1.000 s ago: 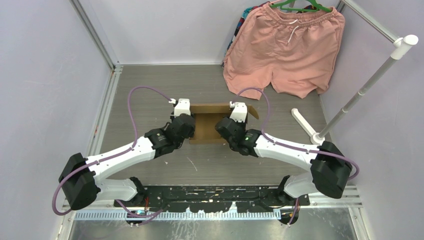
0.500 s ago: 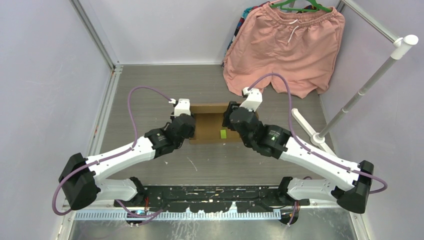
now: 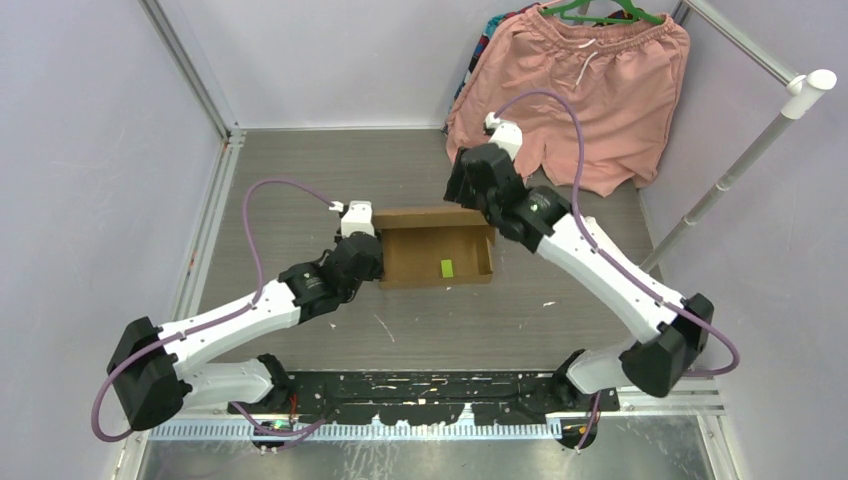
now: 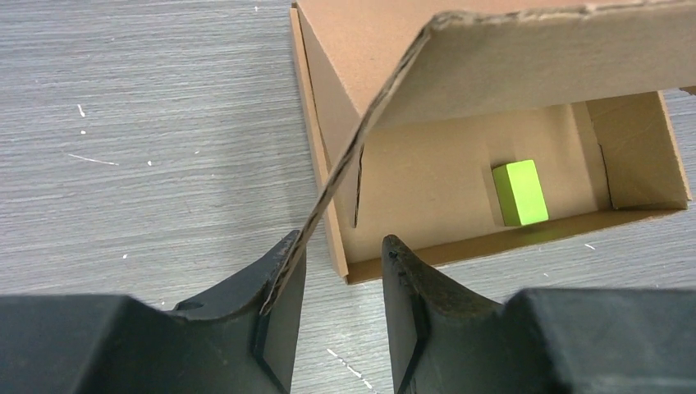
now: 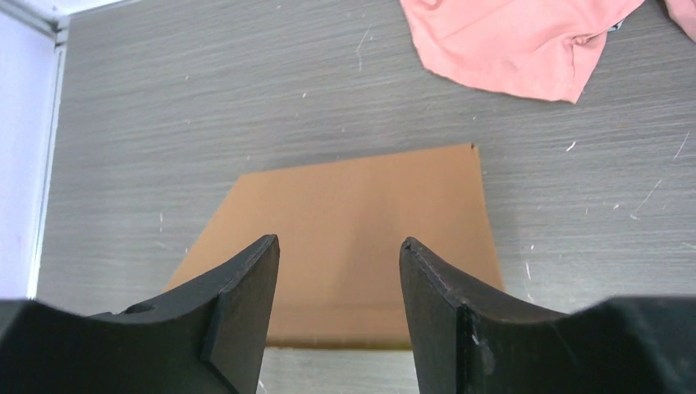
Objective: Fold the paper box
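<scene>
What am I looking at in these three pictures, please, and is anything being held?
Two robot arms are bolted at the near edge of a table. The wide picture comes from a fixed camera above and behind them; the other two come from a camera on each wrist, so the dark prongs are that gripper's fingers. On the table stands a cardboard box with a green block inside; pink shorts hang at the back. The left gripper is open, the box's raised lid leaning on one finger. The right gripper hovers open above the lid. Nothing is gripped.
</scene>
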Motion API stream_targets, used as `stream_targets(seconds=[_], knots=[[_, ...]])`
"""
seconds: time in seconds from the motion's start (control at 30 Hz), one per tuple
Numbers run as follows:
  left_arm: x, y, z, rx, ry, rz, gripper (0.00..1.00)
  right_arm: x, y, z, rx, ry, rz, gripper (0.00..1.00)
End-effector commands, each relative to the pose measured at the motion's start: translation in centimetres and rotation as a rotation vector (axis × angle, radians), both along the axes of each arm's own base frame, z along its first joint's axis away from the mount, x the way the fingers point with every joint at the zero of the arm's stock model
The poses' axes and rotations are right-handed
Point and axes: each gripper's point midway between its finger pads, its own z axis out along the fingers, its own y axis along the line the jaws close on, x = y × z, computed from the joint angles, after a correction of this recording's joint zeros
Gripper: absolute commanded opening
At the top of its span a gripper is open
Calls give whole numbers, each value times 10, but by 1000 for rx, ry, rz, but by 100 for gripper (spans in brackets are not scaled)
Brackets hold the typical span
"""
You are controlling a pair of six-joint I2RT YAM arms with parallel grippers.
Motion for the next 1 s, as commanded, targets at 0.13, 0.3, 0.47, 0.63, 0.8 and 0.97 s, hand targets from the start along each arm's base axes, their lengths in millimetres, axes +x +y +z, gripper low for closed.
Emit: stream_targets(seconds=[0.13, 0.3, 0.47, 0.63, 0.8, 0.97], knots=[[-1, -1, 11, -55, -30, -5, 40, 34, 23, 3, 22, 73, 109, 61], [-6, 0, 19, -80, -40, -27, 40, 37, 30, -17, 9, 120, 130, 61], [-18, 0, 26, -129, -32, -68, 40, 32, 34, -37, -5, 169, 153, 61], [-32, 4, 32, -175, -24, -97, 40, 24, 32, -55, -25, 214, 173, 61], [-41, 11, 49, -226, -50, -112, 40, 15, 28, -72, -44, 251, 185, 61], [-46, 20, 72, -253, -81, -104, 40, 5, 23, -87, -54, 278, 195, 60]])
